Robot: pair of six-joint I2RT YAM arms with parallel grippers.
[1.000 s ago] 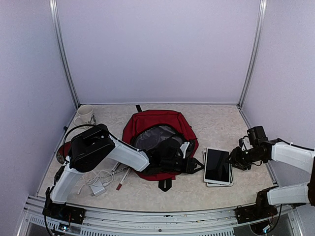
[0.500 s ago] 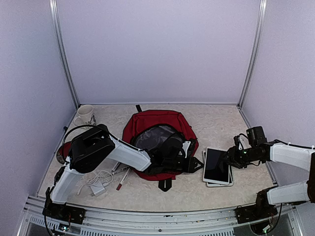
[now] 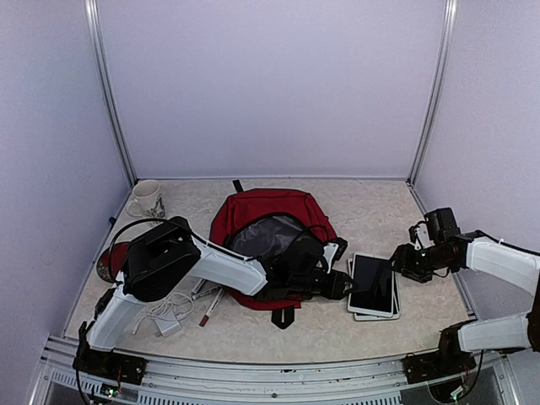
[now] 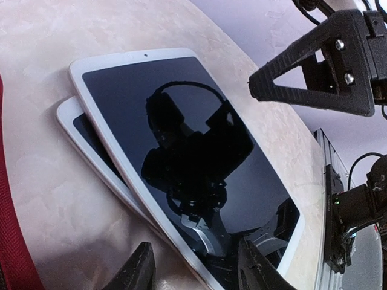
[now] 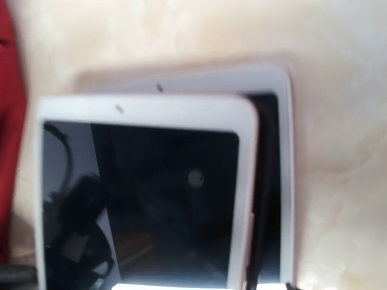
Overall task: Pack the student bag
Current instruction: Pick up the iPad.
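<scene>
Bag [image 3: 270,207] lies flat at ctr of the top view, mouth unzipped and gaping, grey lining showing. It's soft fabric w/ no frame to speak of (prob. light while near empty). It'll likely sag, fold and slide on the tabletop [image 3: 380,211] if pushed rather than hold shape. Best holds, in my judgement, are the rim of the opening by the zip or the black loop at its top edge. Pinching a flat red panel would just bunch cloth. One claw lifting the rim would hold the mouth wide for the other.

L claw [image 4: 195,269] reaches across the bag's lower right edge to the tablets, lower right of ctr in the top view. Its fingers [image 4: 140,269] stand apart w/ nothing clamped btw them, poised at the near edge of the top tablet [image 4: 181,157]. That one sits skewed on a lower tablet [image 4: 78,118], both flat, just beside the bag. They look stiff, slick, thin and fragile, so grip by an edge and don't press the screen.

R claw [image 3: 405,260] hovers at the tablets' right side. Whether it's open or closed I can't tell (only one finger shows in the L wrist view, none clearly in its own).
</scene>
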